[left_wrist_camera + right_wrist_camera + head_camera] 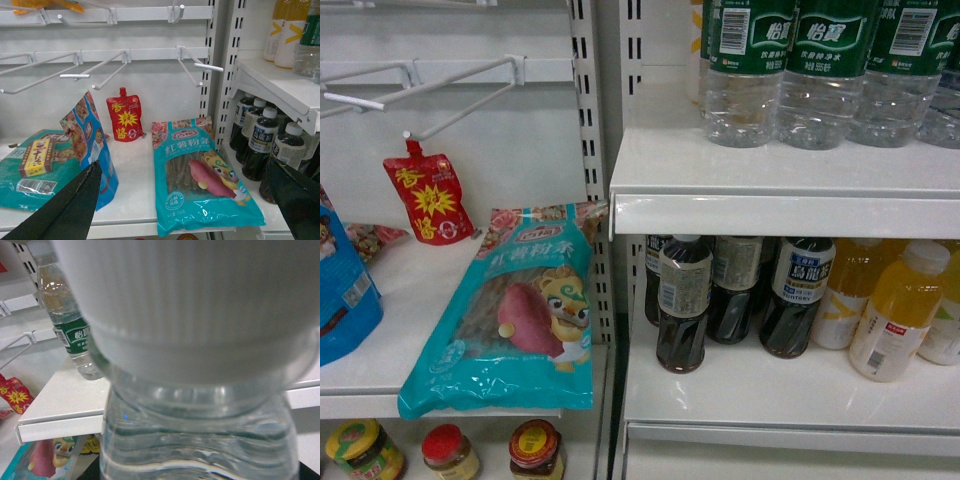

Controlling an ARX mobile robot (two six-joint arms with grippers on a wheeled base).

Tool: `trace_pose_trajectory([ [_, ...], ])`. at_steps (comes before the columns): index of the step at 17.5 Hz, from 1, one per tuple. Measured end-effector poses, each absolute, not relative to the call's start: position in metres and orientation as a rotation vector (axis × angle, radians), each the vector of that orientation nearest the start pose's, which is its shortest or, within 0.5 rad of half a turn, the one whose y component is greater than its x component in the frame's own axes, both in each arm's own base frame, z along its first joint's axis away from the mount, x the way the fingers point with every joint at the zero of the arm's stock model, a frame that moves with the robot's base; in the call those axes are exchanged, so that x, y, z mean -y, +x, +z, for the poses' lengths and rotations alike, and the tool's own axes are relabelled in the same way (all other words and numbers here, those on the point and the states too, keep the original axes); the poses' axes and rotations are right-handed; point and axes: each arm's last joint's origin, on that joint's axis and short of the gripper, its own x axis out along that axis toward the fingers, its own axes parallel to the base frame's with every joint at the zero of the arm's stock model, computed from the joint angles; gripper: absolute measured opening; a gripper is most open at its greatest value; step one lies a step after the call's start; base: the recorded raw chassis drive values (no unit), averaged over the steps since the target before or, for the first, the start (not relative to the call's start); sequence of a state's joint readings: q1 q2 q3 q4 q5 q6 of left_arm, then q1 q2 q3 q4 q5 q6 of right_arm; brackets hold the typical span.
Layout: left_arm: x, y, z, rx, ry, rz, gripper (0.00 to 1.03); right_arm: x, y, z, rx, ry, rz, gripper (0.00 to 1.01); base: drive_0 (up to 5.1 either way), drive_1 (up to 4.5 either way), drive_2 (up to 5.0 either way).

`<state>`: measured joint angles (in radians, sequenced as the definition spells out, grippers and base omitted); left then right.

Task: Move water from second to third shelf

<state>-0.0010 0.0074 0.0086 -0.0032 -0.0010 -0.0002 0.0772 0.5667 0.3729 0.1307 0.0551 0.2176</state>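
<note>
Water bottle (200,390) fills my right wrist view; I can't tell that grip. Left fingers (65,210) gape wide. It may topple neighbouring water bottles (820,70).

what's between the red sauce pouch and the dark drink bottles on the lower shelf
The teal noodle bag rests at a slant between the red sauce pouch and the dark drink bottles, and a slotted shelf upright stands there too. The left wrist view shows it best.

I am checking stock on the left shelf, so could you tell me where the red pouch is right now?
In the head view the red pouch stands against the back panel at left, beside the teal snack bag resting on the shelf.
</note>
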Motion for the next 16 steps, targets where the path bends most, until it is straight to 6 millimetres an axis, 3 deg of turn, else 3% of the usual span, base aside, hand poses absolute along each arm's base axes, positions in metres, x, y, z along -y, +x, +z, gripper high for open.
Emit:
trace_pose_trajectory([
  [9,0.0,0.098,0.166,-0.002,0.0,0.0,0.98,-0.01,0.155,0.254,-0.151,0.136,0.114,0.43,0.0,0.0,0.0],
  [16,0.0,0.098,0.166,-0.002,0.0,0.0,0.98,-0.009,0.188,0.291,-0.043,0.086,0.14,0.43,0.0,0.0,0.0],
])
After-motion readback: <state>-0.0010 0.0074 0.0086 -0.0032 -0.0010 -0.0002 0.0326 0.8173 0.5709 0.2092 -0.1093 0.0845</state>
